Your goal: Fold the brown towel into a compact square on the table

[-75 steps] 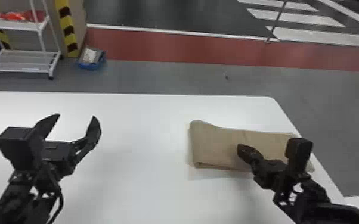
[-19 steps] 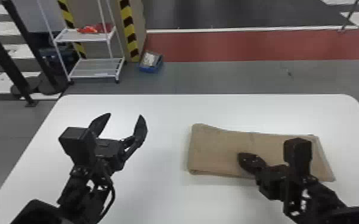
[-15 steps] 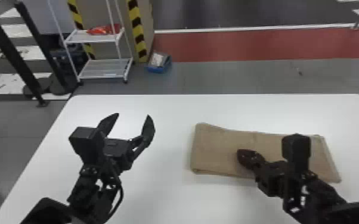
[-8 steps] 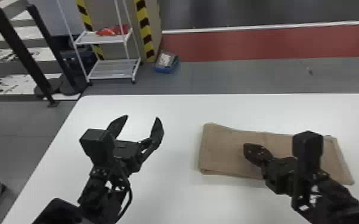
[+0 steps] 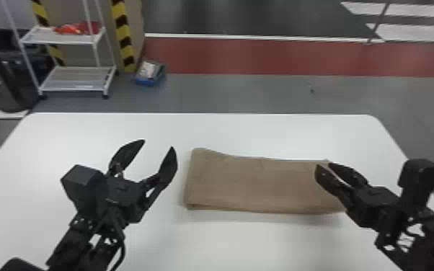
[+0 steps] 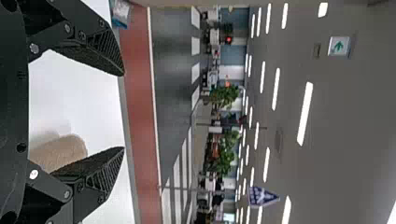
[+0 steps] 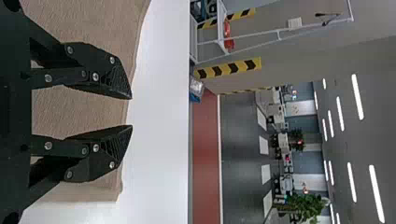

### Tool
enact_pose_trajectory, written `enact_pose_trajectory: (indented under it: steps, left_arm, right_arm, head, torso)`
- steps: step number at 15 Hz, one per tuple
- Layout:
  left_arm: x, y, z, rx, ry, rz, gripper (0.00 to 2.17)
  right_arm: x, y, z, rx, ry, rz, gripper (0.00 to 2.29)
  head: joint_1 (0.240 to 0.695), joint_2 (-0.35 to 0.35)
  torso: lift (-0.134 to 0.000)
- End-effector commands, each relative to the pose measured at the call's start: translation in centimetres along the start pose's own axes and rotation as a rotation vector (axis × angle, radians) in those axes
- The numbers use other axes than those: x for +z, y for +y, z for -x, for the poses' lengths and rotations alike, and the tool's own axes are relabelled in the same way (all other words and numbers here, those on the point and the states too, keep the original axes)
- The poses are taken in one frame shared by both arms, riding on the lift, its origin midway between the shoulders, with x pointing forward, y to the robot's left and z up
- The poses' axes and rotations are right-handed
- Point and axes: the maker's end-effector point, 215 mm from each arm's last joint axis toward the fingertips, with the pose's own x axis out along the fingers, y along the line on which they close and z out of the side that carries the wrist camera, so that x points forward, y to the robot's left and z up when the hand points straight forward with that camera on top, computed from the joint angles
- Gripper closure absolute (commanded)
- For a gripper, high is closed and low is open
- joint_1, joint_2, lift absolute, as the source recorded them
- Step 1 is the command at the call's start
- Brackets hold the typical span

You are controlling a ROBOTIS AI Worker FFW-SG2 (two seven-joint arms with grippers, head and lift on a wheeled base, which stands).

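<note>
Two grippers hang before you, both released. Your left gripper (image 5: pixel 158 144) has its fingers spread wide and stands over the bench (image 5: pixel 256 133), just beside the left end of the brown towel (image 5: pixel 256 183). Your right gripper (image 5: pixel 323 165) has its fingers parted less widely, and you have it at the towel's right end; from its wrist, you see the brown cloth behind and between the fingers. The towel lies on the bench, folded in layers into a long, flat rectangle that runs left to right, with its far left corner slightly raised. Past the far edge of the bench, you can see a white shelf rack (image 5: pixel 79 77) off to the left and a blue box (image 5: pixel 146 82) near it on the floor (image 5: pixel 238 92).
</note>
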Motion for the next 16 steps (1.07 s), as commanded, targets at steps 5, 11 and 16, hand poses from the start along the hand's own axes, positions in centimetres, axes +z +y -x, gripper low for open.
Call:
enact_pose_trajectory:
  steps: [5, 11, 16]
  left_arm:
    - [-4.5, -4.1, -3.2, -0.151, 0.103, 0.026, 1.79]
    - [-9.3, -6.9, -3.7, -0.283, 0.224, 0.033, 1.79]
    - [-11.4, -7.4, -3.7, -0.295, 0.293, -0.002, 1.79]
  right_arm:
    - [-0.2, -9.3, 5.5, -0.098, -0.023, -0.113, 0.07]
    - [-1.8, -12.7, 6.8, -0.161, 0.022, -0.155, 0.11]
    - [-3.5, -14.2, 5.9, -0.187, 0.087, -0.195, 0.13]
  head:
    - [0.695, -0.301]
    - [0.695, -0.35]
    - [0.695, -0.35]
  torso:
    - [-0.125]
    - [-0.125]
    - [-0.125]
